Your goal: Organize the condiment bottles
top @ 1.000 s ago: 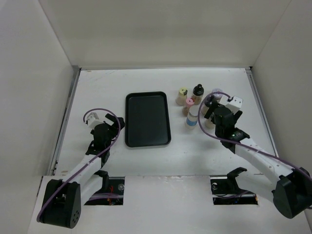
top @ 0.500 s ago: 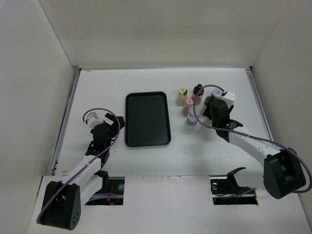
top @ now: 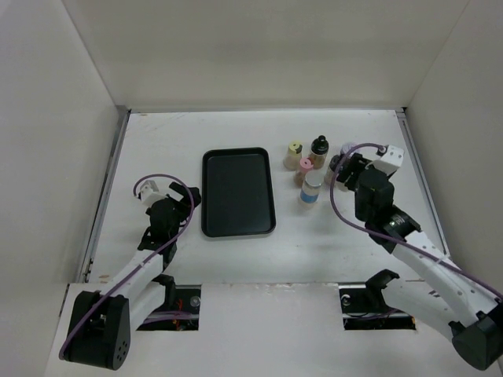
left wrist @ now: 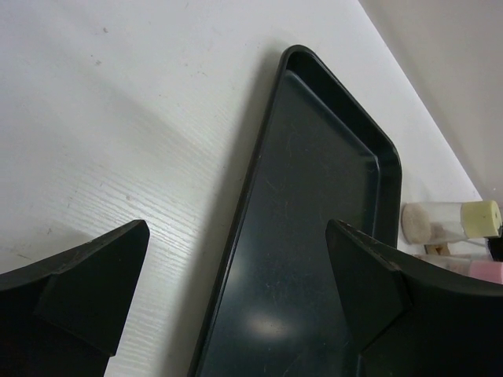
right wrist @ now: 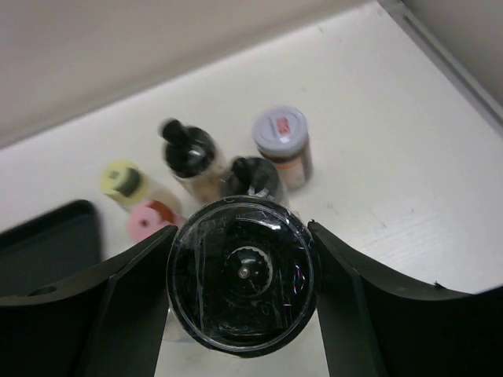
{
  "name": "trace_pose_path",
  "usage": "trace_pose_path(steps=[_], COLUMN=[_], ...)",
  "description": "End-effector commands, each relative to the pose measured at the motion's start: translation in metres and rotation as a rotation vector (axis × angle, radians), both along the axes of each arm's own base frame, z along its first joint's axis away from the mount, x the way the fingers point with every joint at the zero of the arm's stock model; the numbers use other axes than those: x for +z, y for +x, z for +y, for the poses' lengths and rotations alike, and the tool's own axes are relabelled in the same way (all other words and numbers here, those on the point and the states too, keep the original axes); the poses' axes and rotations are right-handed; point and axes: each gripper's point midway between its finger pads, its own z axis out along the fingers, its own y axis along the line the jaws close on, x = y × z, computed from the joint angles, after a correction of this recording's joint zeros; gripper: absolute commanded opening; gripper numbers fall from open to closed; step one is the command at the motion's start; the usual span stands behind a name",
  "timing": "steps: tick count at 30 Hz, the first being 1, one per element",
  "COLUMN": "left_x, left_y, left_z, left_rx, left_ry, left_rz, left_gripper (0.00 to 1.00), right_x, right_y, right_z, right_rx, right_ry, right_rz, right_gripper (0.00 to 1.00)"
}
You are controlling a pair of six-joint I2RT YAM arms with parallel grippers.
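The right gripper has risen. Its jaws pinch a black-capped jar beside the other jars, which stand grouped right of the tray. The left gripper remains at the tray's left edge, jaws spread, holding nothing.

Black tray, yellow cap, pink cap, seemingly black-lidded jar
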Motion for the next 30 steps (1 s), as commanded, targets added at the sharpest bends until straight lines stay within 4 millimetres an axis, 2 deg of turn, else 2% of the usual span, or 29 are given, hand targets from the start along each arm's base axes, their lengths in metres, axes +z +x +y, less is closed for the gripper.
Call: trace_pose_path(steps=[1, 4, 7, 10, 14, 19, 22, 25, 30], left_x=[0.015, 0.017, 0.019, 0.017, 0.010, 0.009, 0.009, 0.010, 0.009], left_y=[0.006, 0.006, 0.003, 0.003, 0.002, 0.000, 0.000, 0.000, 0.001], left_z=[-0.001, 0.001, 0.004, 0.007, 0.010, 0.013, 0.015, 0.014, 0.015], left_rx=[0.006, 0.013, 0.022, 0.033, 0.041, 0.053, 0.062, 0.056, 0.060], left_ry=[-0.014, -0.016, -0.018, -0.016, -0.023, -0.026, -0.024, -0.026, -0.017], left_rz=[-0.063, -0.066, -0.080, -0.076, -0.044, -0.040, -0.043, -0.043, -0.037], left_gripper=[1.00, 1.00, 1.00, 1.00, 1.00, 1.00, 1.00, 1.00, 1.00], right_x=[0.097, 0.134, 0.157, 0.161, 0.138, 0.094, 0.063, 0.041, 0.020], right_y=[-0.006, -0.004, 0.007, 0.015, 0.042, 0.085, 0.108, 0.124, 0.144], right_z=[0.012, 0.054, 0.123, 0.201, 0.280, 0.350, 0.380, 0.402, 0.425], right_rx=[0.027, 0.155, 0.372, 0.581, 0.697, 0.757, 0.767, 0.776, 0.773], right_ry=[0.033, 0.067, 0.114, 0.150, 0.137, 0.107, 0.088, 0.084, 0.070], right_rz=[-0.206, -0.263, -0.314, -0.318, -0.269, -0.204, -0.162, -0.142, -0.136], right_gripper=[0.46, 0.47, 0.46, 0.46, 0.46, 0.46, 0.46, 0.46, 0.48])
